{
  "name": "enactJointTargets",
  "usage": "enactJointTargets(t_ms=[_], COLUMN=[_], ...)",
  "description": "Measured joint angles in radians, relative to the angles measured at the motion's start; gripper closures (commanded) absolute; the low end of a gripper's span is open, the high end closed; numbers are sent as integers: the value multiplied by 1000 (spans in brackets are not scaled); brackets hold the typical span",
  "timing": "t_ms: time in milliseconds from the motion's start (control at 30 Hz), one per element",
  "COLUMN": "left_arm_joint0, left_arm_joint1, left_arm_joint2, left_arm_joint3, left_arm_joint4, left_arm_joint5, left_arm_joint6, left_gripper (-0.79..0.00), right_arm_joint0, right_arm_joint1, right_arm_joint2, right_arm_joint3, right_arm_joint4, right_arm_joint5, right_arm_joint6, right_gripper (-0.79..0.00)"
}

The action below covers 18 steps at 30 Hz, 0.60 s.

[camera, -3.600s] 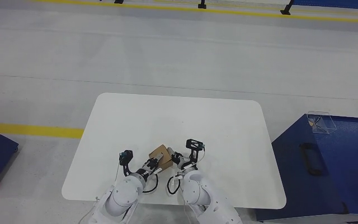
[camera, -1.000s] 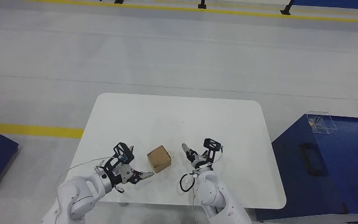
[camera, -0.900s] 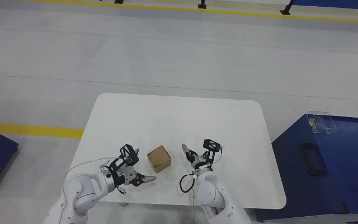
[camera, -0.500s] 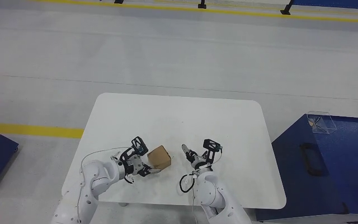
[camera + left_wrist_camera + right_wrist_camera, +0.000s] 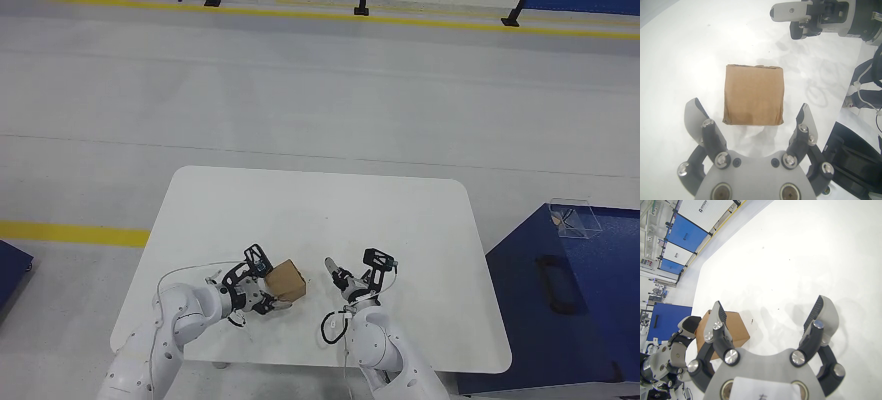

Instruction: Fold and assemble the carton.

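place: factory-style test hall or robot lab, not a home
floor: wide pale coated floor with yellow lane stripes
dividers: blue and white panel screens on black feet, in a row along a stripe
furniture: one white rounded table, blue cabinet just beside it
far end: racks and equipment, too small to tell

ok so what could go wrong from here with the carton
1. The carton sits loose on the table. The open left pincer has its fingers close on either side, so one could shove it rather than grip.
2. The open right pincer stands apart, so nothing braces the carton.
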Motion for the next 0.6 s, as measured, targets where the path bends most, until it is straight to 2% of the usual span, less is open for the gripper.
enactJointTargets(t_ms=[33,67,133,200,400,500,600], left_arm_joint0=[0,-1,-1,-1,1,13,23], left_arm_joint1=[1,1,2,2,2,1,-1], left_arm_joint2=[1,2,5,7,14,8,-14], left_arm_joint3=[0,1,2,2,-14,-40,-47], left_arm_joint4=[0,0,-3,-11,-76,-182,-380], left_arm_joint5=[3,3,7,13,23,40,97], left_arm_joint6=[0,0,0,1,-35,-83,-155], left_gripper=[-499,-397,-296,0,0,0,0], right_arm_joint0=[0,0,0,0,0,0,0], right_arm_joint1=[0,0,0,0,0,0,0], right_arm_joint2=[0,0,0,0,0,0,0], right_arm_joint3=[0,0,0,0,0,0,0], right_arm_joint4=[0,0,0,0,0,0,0], right_arm_joint5=[0,0,0,0,0,0,0], right_arm_joint6=[0,0,0,0,0,0,0], right_gripper=[-785,-785,-785,-785,-785,-785,-785])
